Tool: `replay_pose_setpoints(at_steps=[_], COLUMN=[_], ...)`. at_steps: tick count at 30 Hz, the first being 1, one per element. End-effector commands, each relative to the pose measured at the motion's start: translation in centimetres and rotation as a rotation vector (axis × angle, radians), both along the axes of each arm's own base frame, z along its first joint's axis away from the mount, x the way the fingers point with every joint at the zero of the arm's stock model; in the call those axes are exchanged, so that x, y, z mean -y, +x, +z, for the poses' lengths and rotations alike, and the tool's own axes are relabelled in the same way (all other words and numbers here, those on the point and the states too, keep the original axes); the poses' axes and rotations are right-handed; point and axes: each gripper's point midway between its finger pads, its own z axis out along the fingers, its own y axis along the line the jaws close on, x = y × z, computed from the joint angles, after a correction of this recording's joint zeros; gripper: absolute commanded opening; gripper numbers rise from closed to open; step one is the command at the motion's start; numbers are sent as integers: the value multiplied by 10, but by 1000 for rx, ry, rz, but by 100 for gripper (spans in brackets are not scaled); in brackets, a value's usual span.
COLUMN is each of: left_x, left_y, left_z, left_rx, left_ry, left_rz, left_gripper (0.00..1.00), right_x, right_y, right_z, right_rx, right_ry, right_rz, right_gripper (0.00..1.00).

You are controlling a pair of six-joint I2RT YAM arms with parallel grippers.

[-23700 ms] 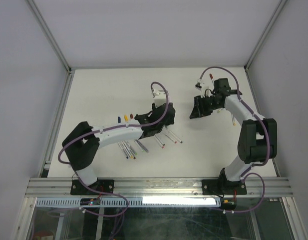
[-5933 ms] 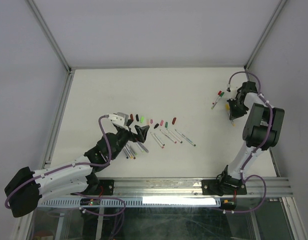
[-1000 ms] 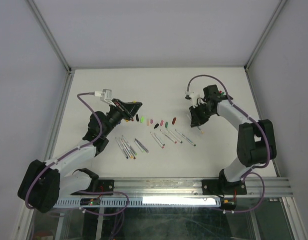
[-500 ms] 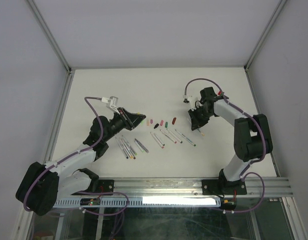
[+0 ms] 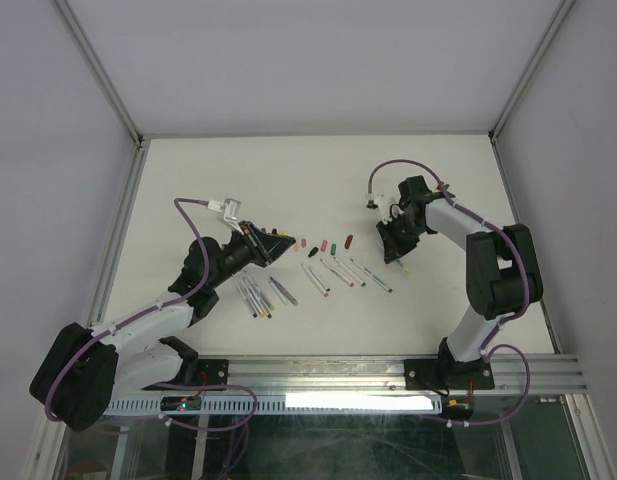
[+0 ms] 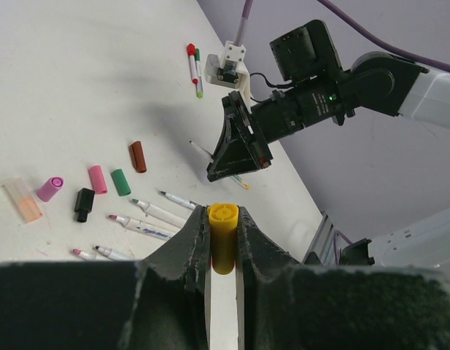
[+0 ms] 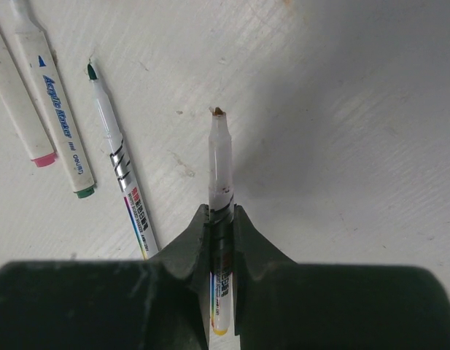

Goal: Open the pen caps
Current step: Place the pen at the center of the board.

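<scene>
My left gripper (image 6: 223, 227) is shut on a yellow pen cap (image 6: 223, 248), held above the table; in the top view it (image 5: 279, 243) hovers at the left end of the cap row. Loose pen caps lie on the table: dark red (image 6: 138, 156), pink (image 6: 98, 179), green (image 6: 121, 181), black (image 6: 84, 204), and they show as a row in the top view (image 5: 323, 245). My right gripper (image 7: 220, 213) is shut on a thin uncapped pen (image 7: 219, 168) with a brownish tip, low over the table; it also shows in the top view (image 5: 393, 243).
Uncapped pens lie in the middle (image 5: 348, 272) and in a group near the left arm (image 5: 256, 296). Two capped pens with red and green ends (image 6: 195, 67) lie at the far right. A thin green-tipped pen (image 7: 117, 171) and thick markers (image 7: 53, 109) lie left of my right gripper.
My left gripper has swung left and up with the yellow cap, over the left end of the cap row. My right gripper has moved nearer with its pen, beside the uncapped pens.
</scene>
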Motion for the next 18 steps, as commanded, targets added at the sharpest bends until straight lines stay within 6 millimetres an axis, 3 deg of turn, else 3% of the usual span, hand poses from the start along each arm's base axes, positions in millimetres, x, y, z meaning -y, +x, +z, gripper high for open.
replay_pose_setpoints(at_steps=[1, 18], left_x=[5, 12], left_y=[-2, -5], left_z=[17, 13], left_rx=[57, 56], left_ry=[-42, -29], left_rz=[-6, -13], left_gripper=[0, 0], right_x=[-1, -1], right_y=[3, 3], right_z=[1, -4], right_rx=[13, 3], right_ry=[-8, -20], right_rz=[11, 9], right_gripper=[10, 13])
